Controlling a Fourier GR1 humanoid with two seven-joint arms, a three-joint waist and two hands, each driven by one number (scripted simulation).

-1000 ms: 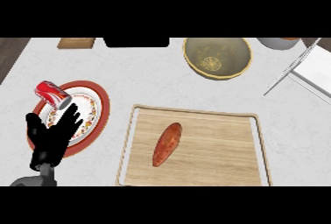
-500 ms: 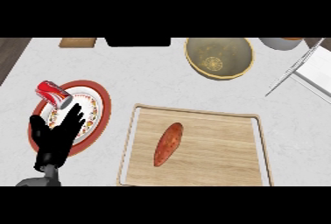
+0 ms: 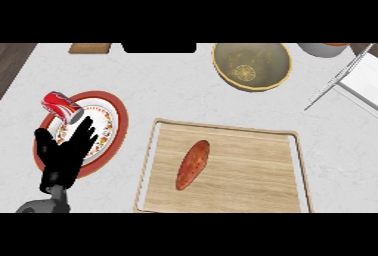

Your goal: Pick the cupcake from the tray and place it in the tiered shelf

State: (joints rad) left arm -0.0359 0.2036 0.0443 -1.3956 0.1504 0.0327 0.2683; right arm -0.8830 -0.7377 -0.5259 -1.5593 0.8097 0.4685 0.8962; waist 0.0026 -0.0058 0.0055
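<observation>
Left hand (image 3: 65,155) hovers open and empty over the plate (image 3: 122,120) at nine o'clock; a sweep forward could knock the red can (image 3: 63,105).

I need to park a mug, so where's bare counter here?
Bare counter lies between plate and bowl, above the tray, and between tray and shelf. The tray's right half is free. Crowded: the plate, with can and left hand.
</observation>
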